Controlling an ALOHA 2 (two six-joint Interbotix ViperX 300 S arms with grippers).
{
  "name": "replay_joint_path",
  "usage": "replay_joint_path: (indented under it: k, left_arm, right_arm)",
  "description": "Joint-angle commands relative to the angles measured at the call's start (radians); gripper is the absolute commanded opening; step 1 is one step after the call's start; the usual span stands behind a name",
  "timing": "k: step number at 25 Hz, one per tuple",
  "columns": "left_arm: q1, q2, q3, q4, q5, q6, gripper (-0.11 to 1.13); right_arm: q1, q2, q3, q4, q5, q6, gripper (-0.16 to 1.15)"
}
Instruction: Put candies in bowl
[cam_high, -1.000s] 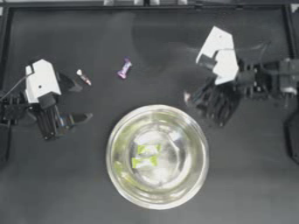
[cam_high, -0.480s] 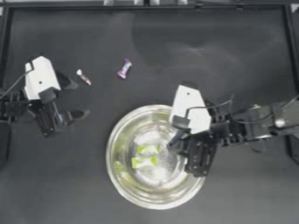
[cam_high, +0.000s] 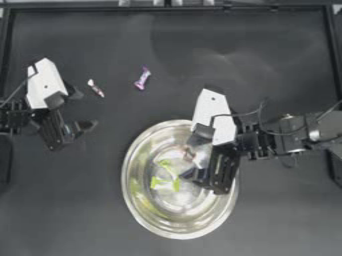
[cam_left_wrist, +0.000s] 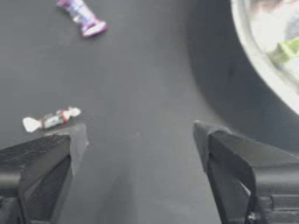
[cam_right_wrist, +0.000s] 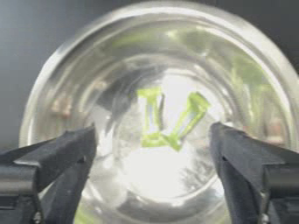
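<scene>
Two arms reach over one dark table (cam_high: 267, 65), the largest thing in view. On it, toward the near middle, stands the shiny metal bowl (cam_high: 133, 200), its wide rim partly hidden by the right gripper and arm. The right arm comes in from the right side and holds the right gripper (cam_high: 204, 181) over the bowl's inside, toward its right half; the right wrist view looks straight down into the bowl (cam_right_wrist: 70, 78), with the jaws set wide apart and nothing between them. The left gripper (cam_high: 63, 137) hangs at the left side of the table, well apart from the bowl, its jaws also spread open and empty.

Inside the bowl lie two yellow-green candies (cam_high: 163, 177), close together near the middle of the bottom; in the right wrist view they (cam_right_wrist: 169, 118) touch at one end and form a V. A reddish spot shows by the right gripper in the top view, too blurred to identify.

On the bare table beyond the bowl lie a purple-pink candy (cam_high: 141, 78) and, just to its left, a white-and-red candy (cam_high: 95, 88), slightly apart from each other. The left wrist view shows both: the purple-pink one (cam_left_wrist: 81, 17) farther off, the white-and-red one (cam_left_wrist: 50, 119) just beside the tip of one jaw.
</scene>
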Motion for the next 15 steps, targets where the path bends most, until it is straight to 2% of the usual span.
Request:
replay_joint_path:
  k: [1,5,11,15]
  left_arm:
    - [0.029,-0.017,-0.008,-0.014,-0.005,0.002,1.02]
    - [0.044,-0.015,-0.008,-0.008,-0.002,0.011,1.02]
    - [0.112,-0.014,-0.014,-0.046,0.002,0.015,1.02]
    - [0.117,-0.009,-0.014,-0.048,0.002,0.025,1.02]
  right_arm:
    - [0.003,-0.043,-0.028,-0.005,-0.008,0.000,1.00]
    - [0.003,-0.061,-0.026,-0.008,-0.008,0.003,1.00]
    - [0.002,-0.094,-0.021,-0.018,-0.003,0.003,1.00]
    - [-0.014,-0.130,-0.018,-0.032,0.018,0.002,1.00]
